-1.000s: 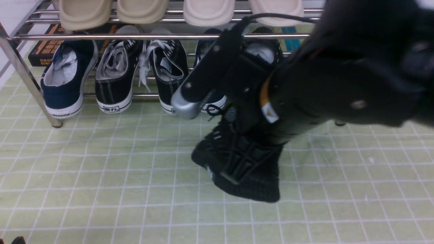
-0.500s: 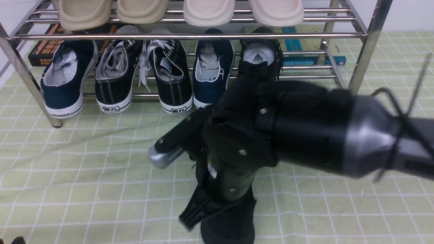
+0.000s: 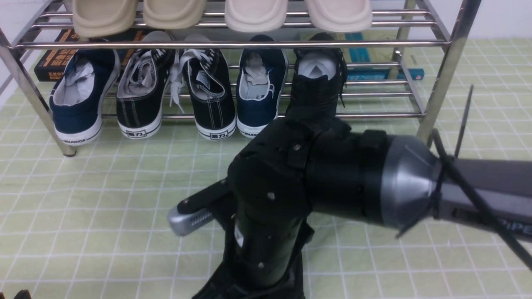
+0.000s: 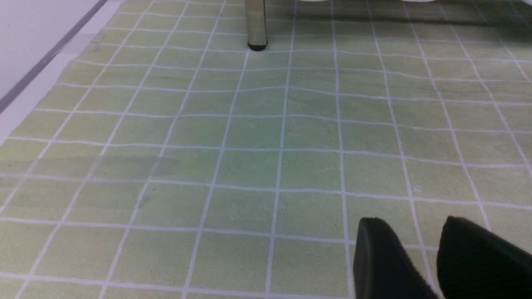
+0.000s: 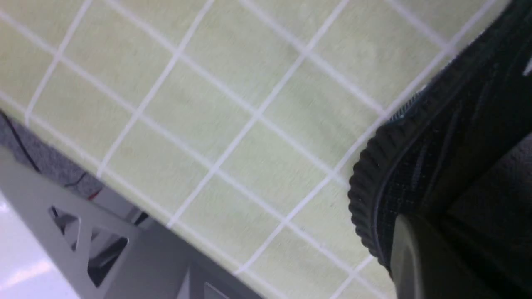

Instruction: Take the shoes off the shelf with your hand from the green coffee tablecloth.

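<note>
Even, bright indoor light; glare streaks the chrome shelf; right wrist view is motion-blurred, shadows soft.

You see the shelf in shiny metal. The green coffee tablecloth is matt cloth, the shoe black knit mesh.

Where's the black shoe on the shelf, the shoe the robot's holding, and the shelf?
Shoe on shelf (image 3: pixel 316 93): front view, black top.
Held shoe (image 5: pixel 432 141): right wrist view, mesh upper.
Shelf (image 3: pixel 447 70): front view, right leg.
</note>
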### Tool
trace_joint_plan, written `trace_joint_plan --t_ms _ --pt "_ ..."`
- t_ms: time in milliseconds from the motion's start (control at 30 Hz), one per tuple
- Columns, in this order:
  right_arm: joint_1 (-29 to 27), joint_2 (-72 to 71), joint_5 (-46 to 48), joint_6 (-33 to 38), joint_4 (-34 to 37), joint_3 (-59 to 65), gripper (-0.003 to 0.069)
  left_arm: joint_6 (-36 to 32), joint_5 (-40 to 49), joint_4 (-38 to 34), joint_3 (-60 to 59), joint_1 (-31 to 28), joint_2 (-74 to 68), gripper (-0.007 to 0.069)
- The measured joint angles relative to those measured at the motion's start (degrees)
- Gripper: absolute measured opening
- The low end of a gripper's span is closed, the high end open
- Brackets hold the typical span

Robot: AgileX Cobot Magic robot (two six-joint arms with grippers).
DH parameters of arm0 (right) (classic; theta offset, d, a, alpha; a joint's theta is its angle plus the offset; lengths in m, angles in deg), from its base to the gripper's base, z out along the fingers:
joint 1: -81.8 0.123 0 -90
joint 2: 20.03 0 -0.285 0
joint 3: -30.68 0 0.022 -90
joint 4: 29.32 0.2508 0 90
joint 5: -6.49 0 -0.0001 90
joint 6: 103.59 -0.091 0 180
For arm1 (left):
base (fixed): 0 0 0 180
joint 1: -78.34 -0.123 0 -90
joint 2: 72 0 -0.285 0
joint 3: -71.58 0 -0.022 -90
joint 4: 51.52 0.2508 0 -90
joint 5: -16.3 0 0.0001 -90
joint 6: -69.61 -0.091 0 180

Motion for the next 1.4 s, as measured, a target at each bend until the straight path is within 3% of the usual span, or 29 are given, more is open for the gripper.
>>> trace_joint_plan --t_ms 200,333,467,533,633,700,767,933,1000,1233,1367,1400 --pt "1.55 0.0 0.17 -1.42 -0.16 0.0 0.0035 0.0 0.0 0.0 0.0 -0.06 0.0 0.0242" --pt "1.55 0.0 0.7 -2.36 -0.88 0.0 0.0092 0.0 0.0 0.0 0.0 -0.06 0.0 0.0242" --pt "1.55 -0.79 1.94 -2.39 -1.21 -0.97 0.0293 0.0 0.0 0.0 0.0 -0.06 0.0 0.0242" --pt "1.55 -1.78 4.14 -1.29 -1.21 -2.54 0.0361 0.0 0.0 0.0 0.0 -0.06 0.0 0.0242" --pt "1.3 -4.21 7.81 1.69 -1.92 -7.07 0.0407 0.0 0.0 0.05 0.0 -0.06 0.0 0.0242" --pt "0.77 -5.06 8.45 2.76 -2.42 -9.16 0.0405 0.0 0.0 0.05 0.0 -0.06 0.0 0.0242" --pt "-1.16 -6.87 8.66 4.25 -4.34 -13.0 0.0358 0.0 0.0 0.05 0.0 -0.06 0.0 0.0242" --pt "-10.07 -7.64 9.26 4.48 -7.85 -15.84 0.0054 0.0 0.0 0.05 0.0 -0.06 0.0 0.0242" --pt "-14.17 -6.43 9.09 4.48 -7.96 -15.9 -0.0008 0.0 0.0 0.05 0.0 -0.06 0.0 0.0242" --pt "-22.99 -1.08 -1.68 4.43 -8.07 -15.9 0.0029 0.0 0.0 0.05 0.0 -0.06 0.0 0.0242" --pt "-25.48 1.14 -9.59 5.57 -9.71 -15.9 0.0202 0.0 0.0 0.05 0.0 -0.06 0.0 0.0242" --pt "-25.46 1.23 -10.47 5.72 -9.86 -15.9 0.0211 0.0 0.0 0.05 0.0 -0.06 0.0 0.0242"
